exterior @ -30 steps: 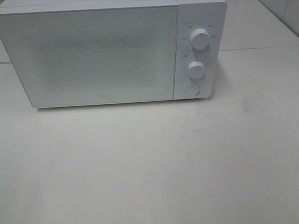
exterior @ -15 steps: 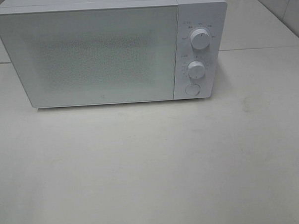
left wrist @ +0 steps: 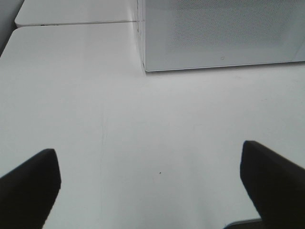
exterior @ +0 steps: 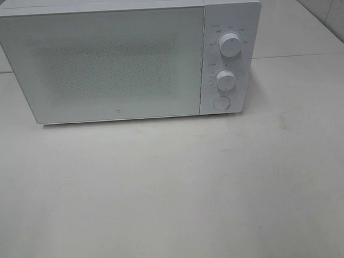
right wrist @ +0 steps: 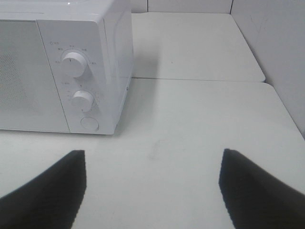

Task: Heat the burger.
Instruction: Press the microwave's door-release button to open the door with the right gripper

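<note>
The burger is out of view in every frame. A white microwave stands at the back of the table with its door shut; it also shows as the microwave in the left wrist view and the microwave in the right wrist view. Two round knobs and a round button sit on its right panel. My left gripper is open over bare table, well short of the door. My right gripper is open too, in front of the control panel's side, holding nothing.
The white table stretches in front of the microwave. A seam joins it to a second table behind. A tiled wall rises at the back right. Neither arm shows in the exterior high view.
</note>
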You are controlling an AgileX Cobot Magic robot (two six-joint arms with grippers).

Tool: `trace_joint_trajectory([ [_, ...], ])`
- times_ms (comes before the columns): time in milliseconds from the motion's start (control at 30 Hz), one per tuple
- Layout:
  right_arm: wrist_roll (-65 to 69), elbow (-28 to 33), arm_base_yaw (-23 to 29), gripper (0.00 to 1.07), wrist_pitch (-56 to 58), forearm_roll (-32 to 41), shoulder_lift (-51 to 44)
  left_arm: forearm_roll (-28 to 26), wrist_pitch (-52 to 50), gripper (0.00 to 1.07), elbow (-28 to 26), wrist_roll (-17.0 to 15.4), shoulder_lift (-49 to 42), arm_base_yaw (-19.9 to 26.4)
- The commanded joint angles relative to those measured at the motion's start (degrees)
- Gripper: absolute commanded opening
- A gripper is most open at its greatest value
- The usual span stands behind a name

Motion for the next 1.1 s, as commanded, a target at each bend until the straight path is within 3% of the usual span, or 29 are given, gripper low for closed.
trace_joint_trajectory([
  [33, 0.3, 1.3, -0.1, 0.75, -6.4, 0.2, 2.6, -0.1, -0.5, 0.97, 0.2, -0.4, -1.3, 0.1],
  [200, 0.3, 3.0, -0.1, 0.75, -14.6, 0.2, 7.7, -0.1, -0.5, 0.97, 0.2, -0.4, -1.3, 0.1],
  [267, 0.3, 4.0, -0.1, 0.75, -21.5, 0.2, 14.1, -0.1, -0.5, 0.97, 0.2, -0.4, -1.3, 0.1],
  [467, 0.3, 4.0, -0.1, 0.75, -27.3, 0.2, 19.9, -0.1, -0.5, 0.97, 0.2, -0.4, -1.3, 0.1],
  [700, 0.3, 4.0, -0.1, 0.75, -45.6, 0.2, 32.9, -0.1, -0.5, 0.97, 0.2, -0.4, -1.3, 0.1],
  [1100, 0.0, 4.0, -0.1, 0.75, -67.2, 0.1, 49.9, -0.1, -0.5, 0.97, 0.2, -0.4, -1.3, 0.1],
])
